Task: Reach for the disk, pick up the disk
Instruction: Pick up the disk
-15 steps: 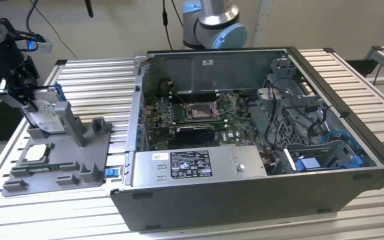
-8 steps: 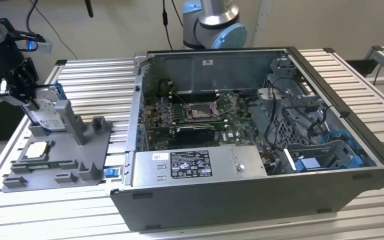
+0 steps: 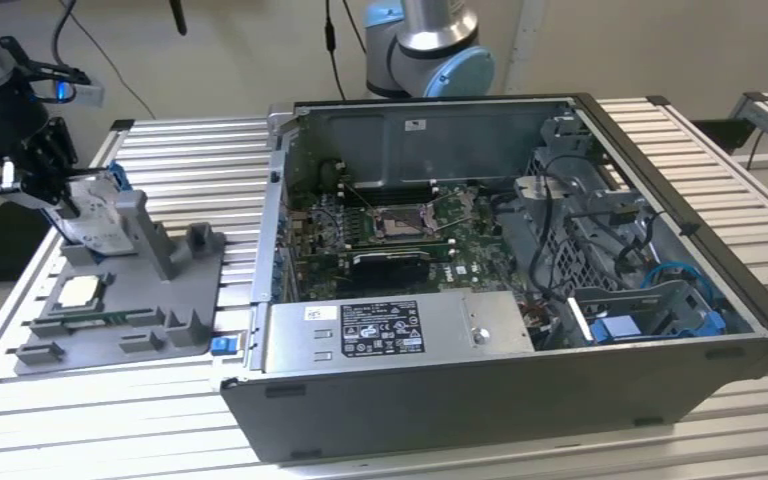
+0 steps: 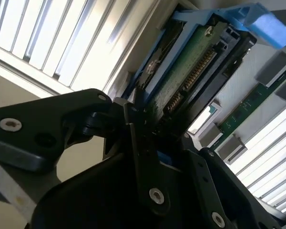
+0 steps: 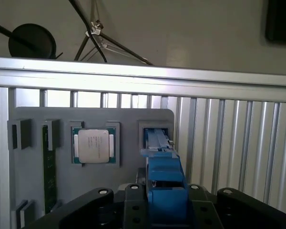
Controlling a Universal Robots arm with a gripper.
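The disk [image 3: 91, 203] stands on edge in a slot of the grey fixture tray [image 3: 144, 300], at the exterior view's left. It is silver with a blue bracket. My gripper [image 3: 37, 185] comes down on it from above. In the second wrist view the disk [image 4: 190, 71] shows its green circuit board and blue frame, with my gripper [image 4: 164, 143] clamped on its edge. In the first wrist view the disk's blue bracket [image 5: 164, 176] sits tight between the two black fingers of my gripper [image 5: 164, 202]. It reaches down to the tray's slot.
A square silver processor chip [image 5: 93, 145] and a green memory stick [image 5: 47, 167] lie in the tray's pockets. An open computer case [image 3: 518, 280] with a grey stickered box [image 3: 384, 330] stands to the exterior view's right. A second arm's base [image 3: 424, 50] rises behind it.
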